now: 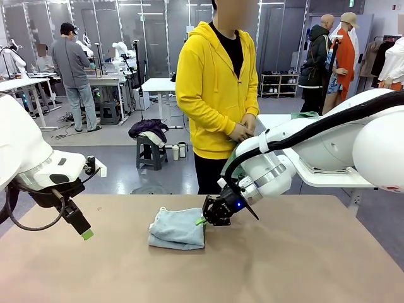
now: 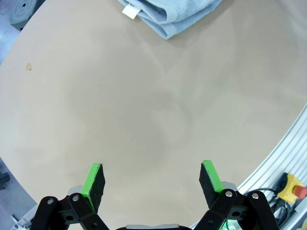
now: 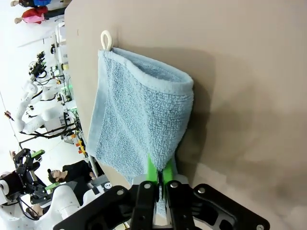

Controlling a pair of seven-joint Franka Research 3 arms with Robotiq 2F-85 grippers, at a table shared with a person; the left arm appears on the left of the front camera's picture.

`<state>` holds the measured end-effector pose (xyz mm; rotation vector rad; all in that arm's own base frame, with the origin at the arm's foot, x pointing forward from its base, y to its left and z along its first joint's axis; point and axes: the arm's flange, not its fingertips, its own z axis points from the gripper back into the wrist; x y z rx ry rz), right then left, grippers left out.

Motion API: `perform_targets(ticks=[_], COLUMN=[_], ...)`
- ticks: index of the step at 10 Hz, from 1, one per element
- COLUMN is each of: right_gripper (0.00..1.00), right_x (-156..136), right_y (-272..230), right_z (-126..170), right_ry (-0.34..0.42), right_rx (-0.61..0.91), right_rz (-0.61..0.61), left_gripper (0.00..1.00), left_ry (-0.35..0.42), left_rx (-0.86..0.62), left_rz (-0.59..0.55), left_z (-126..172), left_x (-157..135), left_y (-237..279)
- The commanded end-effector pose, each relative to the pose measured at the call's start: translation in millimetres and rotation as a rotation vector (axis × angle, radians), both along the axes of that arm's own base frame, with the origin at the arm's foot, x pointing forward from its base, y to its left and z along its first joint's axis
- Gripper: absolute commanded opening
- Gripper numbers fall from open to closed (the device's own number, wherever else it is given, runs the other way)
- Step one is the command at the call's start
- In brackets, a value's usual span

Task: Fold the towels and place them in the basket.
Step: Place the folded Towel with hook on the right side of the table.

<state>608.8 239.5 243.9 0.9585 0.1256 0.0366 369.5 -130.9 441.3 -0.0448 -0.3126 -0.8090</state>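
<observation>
One folded light-blue towel (image 1: 178,228) lies on the counter (image 1: 284,265) in the front view, a little left of the middle. The right fingers (image 1: 203,220) come in low and tilted from the right, pressed together on the towel's right edge. The left fingers (image 1: 84,231) hang over bare counter at the left, well apart from the towel, holding nothing. A person (image 1: 214,88) in a yellow hoodie stands at the far side, hands (image 1: 243,131) together at the waist.

From the left wrist, the left fingers (image 2: 94,184) stand spread wide over bare counter (image 2: 153,120). The towel (image 2: 168,14) lies at the top edge, its white tag (image 2: 129,11) showing at one corner.

From the right wrist, the right fingers (image 3: 158,175) are closed tight, green pads meeting on the near edge of the towel (image 3: 139,115). The towel lies flat on the counter (image 3: 240,72), its fold toward the picture's right and a white loop (image 3: 106,39) at its far corner.
</observation>
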Motion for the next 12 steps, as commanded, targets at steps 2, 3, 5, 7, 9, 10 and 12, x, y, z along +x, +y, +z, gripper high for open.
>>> perform_targets(ticks=[2,3,5,7,9,10,12], right_gripper=[0.04,0.04,0.04,0.04,0.04,0.04,0.04], right_x=[-14.6,-16.8,-16.7,-14.4,-12.9,-13.1,-12.2], right_y=[-55.7,-78.8,-129.3,-174.1,-217.8,-237.5,-277.6], right_z=[14.8,19.6,31.5,44.1,57.9,60.4,63.2], right_ry=[-0.007,-0.026,-0.038,-0.041,-0.057,-0.068,-0.068], right_rx=[-0.062,-0.094,-0.119,-0.13,-0.123,-0.152,-0.192], right_rz=[0.001,-0.02,-0.056,-0.064,-0.089,-0.095,-0.09], left_gripper=[1.0,1.0,1.0,1.0,1.0,1.0,1.0], left_ry=[-0.005,-0.005,-0.005,-0.005,-0.005,-0.005,-0.005], left_rx=[0.003,0.003,0.003,0.003,0.003,0.003,0.003], left_rz=[0.014,0.014,0.014,0.014,0.014,0.014,0.014], left_z=[-0.8,-0.8,-0.8,-0.8,-0.8,-0.8,-0.8], left_x=[0.3,0.3,0.3,0.3,0.3,0.3,0.3], left_y=[-3.3,-3.3,-3.3,-3.3,-3.3,-3.3,-3.3])
